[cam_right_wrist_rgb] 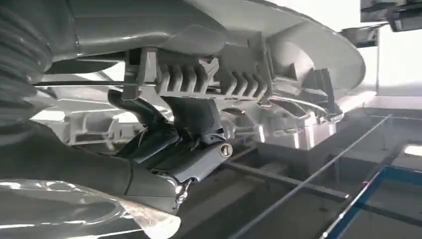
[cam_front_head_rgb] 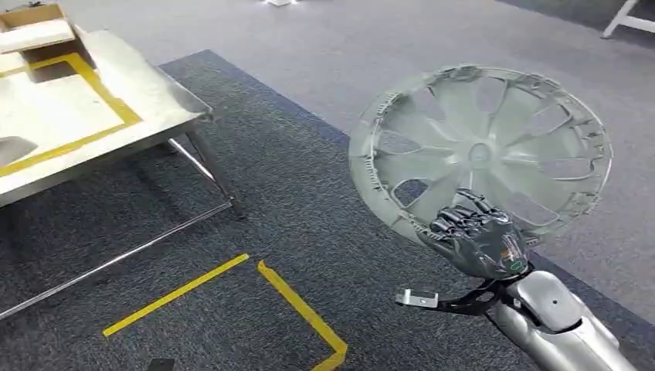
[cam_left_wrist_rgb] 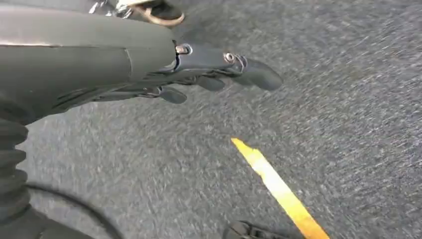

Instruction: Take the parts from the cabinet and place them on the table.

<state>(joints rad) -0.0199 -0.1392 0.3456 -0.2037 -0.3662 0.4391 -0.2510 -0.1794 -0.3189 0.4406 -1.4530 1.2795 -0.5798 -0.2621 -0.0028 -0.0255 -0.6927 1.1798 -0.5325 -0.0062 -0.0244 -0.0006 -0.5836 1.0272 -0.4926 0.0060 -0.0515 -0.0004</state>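
Wheel cover: one grey-silver plastic disc, round, spokes fanning from a small central hub with open cut-outs between them. Rim edged with small clips and ribbed tabs. Held up off the floor on the right side of the scene, tilted, its face turned up and toward the camera. Gripped at its near lower rim by the right hand. Well apart from the metal table at far left.

My head camera looks forward and down from high up, over carpet, the table at far left and my right hand. My left wrist camera sits close behind my left hand, facing the same carpet and yellow tape. My right wrist camera looks closely past my right hand at the hubcap, shared with the head view.
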